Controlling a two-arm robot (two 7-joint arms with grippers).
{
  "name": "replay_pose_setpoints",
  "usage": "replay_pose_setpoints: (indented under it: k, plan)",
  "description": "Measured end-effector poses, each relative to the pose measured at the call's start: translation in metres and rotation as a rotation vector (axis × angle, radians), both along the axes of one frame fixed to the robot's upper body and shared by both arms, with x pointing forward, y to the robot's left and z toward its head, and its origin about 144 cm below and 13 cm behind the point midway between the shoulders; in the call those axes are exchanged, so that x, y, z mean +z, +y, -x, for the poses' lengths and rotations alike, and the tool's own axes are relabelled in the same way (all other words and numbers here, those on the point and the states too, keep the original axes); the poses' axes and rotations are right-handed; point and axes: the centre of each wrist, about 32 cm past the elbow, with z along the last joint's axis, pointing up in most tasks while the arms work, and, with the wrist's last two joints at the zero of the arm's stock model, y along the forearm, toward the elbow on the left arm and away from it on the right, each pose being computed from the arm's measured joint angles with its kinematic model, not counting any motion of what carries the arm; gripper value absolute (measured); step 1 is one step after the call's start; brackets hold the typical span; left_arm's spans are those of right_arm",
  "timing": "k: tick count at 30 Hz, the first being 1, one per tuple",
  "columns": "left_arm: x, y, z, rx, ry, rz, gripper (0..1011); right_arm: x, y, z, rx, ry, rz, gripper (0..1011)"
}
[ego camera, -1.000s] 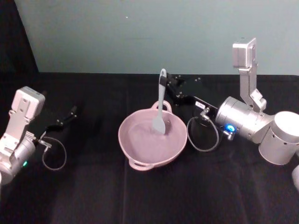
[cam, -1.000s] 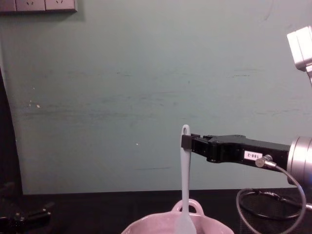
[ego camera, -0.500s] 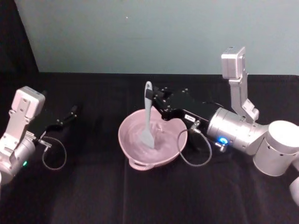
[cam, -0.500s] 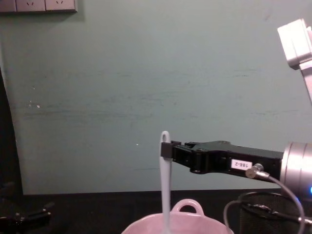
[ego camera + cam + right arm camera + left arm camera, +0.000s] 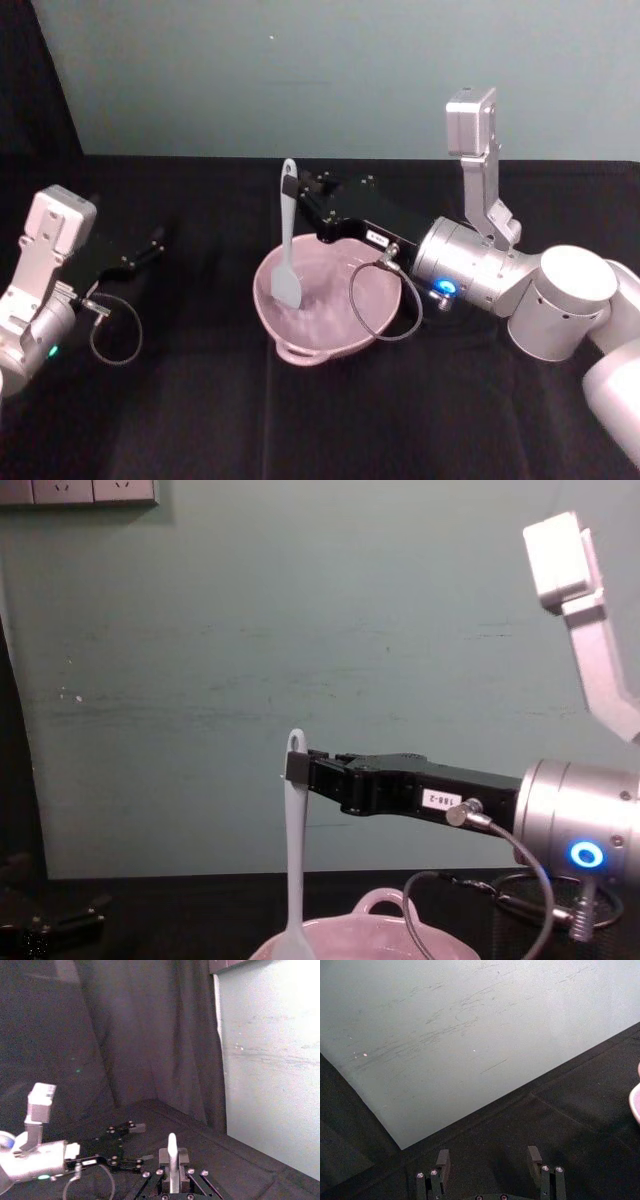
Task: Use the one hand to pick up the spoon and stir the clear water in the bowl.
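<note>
— Where's the spoon sitting right now?
— I've got it clamped in the right claw (image 5: pixel 298 197), pinched just under the hole end of its handle. From the grip the spoon (image 5: pixel 286 252) hangs straight down, nearly upright, with its flat head below the claw and inside the bowl (image 5: pixel 300 346).
— And the bowl against the claw?
— Right underneath. The claw reaches across it from the right, so its tip is over the bowl's left part. On the chest camera I see the handle top poking just above the grip.
— Left claw?
— Left claw (image 5: pixel 155 240) is parked well off to the left, low over the black table (image 5: pixel 300 430), its fingers (image 5: pixel 442 1160) spread with nothing between them.
</note>
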Motion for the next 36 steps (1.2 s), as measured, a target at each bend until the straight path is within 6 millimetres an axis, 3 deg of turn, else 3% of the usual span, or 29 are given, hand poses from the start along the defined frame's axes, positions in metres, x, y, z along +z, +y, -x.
replay_pose_setpoints:
  k: [11,16,23,36]
  plan:
    - [0.0,0.0,0.0,0.0,0.0,0.0,1011,-0.01,-0.012,-0.03,-0.071,0.026,-0.002,109]
    - [0.0,0.0,0.0,0.0,0.0,0.0,1011,-0.009,-0.025,-0.032,-0.11,0.019,-0.002,109]
    - [0.0,0.0,0.0,0.0,0.0,0.0,1011,-0.005,-0.043,-0.023,-0.147,0.007,0.016,109]
    - [0.0,0.0,0.0,0.0,0.0,0.0,1011,0.002,-0.045,0.006,-0.119,0.01,0.057,109]
